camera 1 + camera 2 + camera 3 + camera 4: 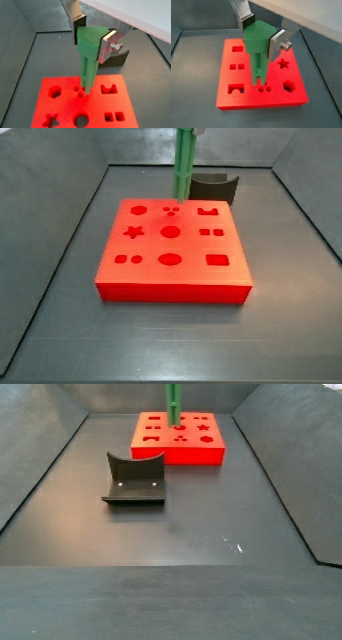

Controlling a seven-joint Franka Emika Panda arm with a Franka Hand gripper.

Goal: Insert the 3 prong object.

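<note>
Green 3 prong object [260,47], matte, long and slim, hangs upright, pinched at its wide upper end between the silver plates of the gripper [262,36]; dark pads pressed to both flat sides in both wrist views. The gripper is above the far edge of the red block [174,253]; in the side views only the green shaft shows, coming down from the top of the frame.

Prong end hangs above the block's top face, near the small three-hole cluster [265,89]. In a wrist view [85,80] the tip hangs over the face near those holes [80,91]; the prongs are not yet in or touching. In a side view the shaft [182,163] ends above the far row of cutouts, near the three small dots [171,210].

Dark grey curved block [134,479] rests on the floor well apart from the red block, not involved.

Step, as judged: final alignment before insertion. Next move likely calls for a straight push down, keeping the piece vertical and the prongs matched to the holes; any tilt or twist could jam the thin prongs on the hole edges. Then release.
</note>
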